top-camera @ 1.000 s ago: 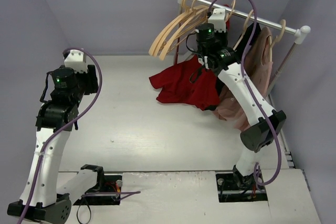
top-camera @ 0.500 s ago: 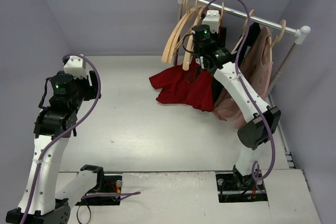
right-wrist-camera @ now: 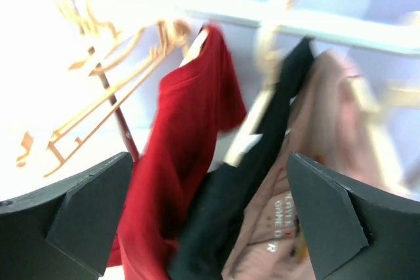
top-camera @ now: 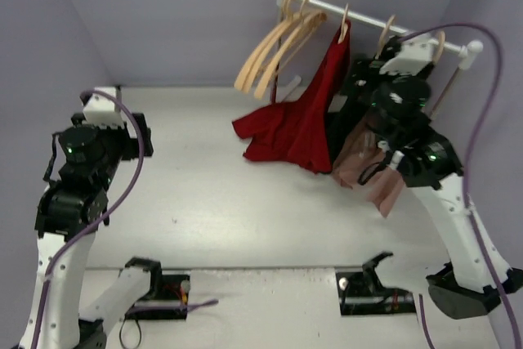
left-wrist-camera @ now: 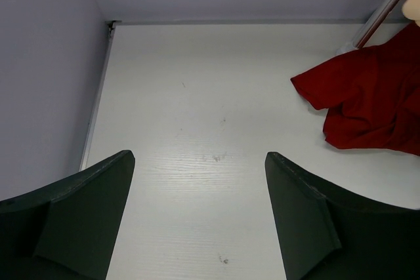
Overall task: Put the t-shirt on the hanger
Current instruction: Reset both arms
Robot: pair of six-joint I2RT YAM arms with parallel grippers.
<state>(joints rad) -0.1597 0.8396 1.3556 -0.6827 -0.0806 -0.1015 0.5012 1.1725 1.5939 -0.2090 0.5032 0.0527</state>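
Since the earlier view, the right arm has turned its wrist and shifted a little to the right, still up by the rack. Its jaws have spread, and the left arm has eased a little toward nine o'clock.

Nearest us, the left gripper [left-wrist-camera: 200, 155] hangs over bare tabletop with its fingers wide apart and nothing between them. The right gripper [right-wrist-camera: 210, 162] is just as wide and also empty, pointed at the rack from a short way off.

Further out, at about one o'clock, the t-shirt [top-camera: 306, 116] has its lower half lying in folds on the table. The rest rises in a narrow red fall to the hanger [top-camera: 344, 20], whose hook sits on the rail [top-camera: 384, 24]. Just beside it at two o'clock are the black garment [right-wrist-camera: 256, 162] and the pink shirt [top-camera: 368, 173]. The spare hangers [top-camera: 274, 51] fan out at twelve.

We judge the shirt to be light, limp cloth that bunches and sags wherever it is let go, and it is likely to slide on smooth wood that has no crossbar. It hangs bunched, and we cannot tell whether both shoulders are seated. The motion blur in the right wrist view does not help. If the shirt needs correcting, we would pinch a fold at the shoulder seam or collar, close to the wood, rather than the trailing hem.
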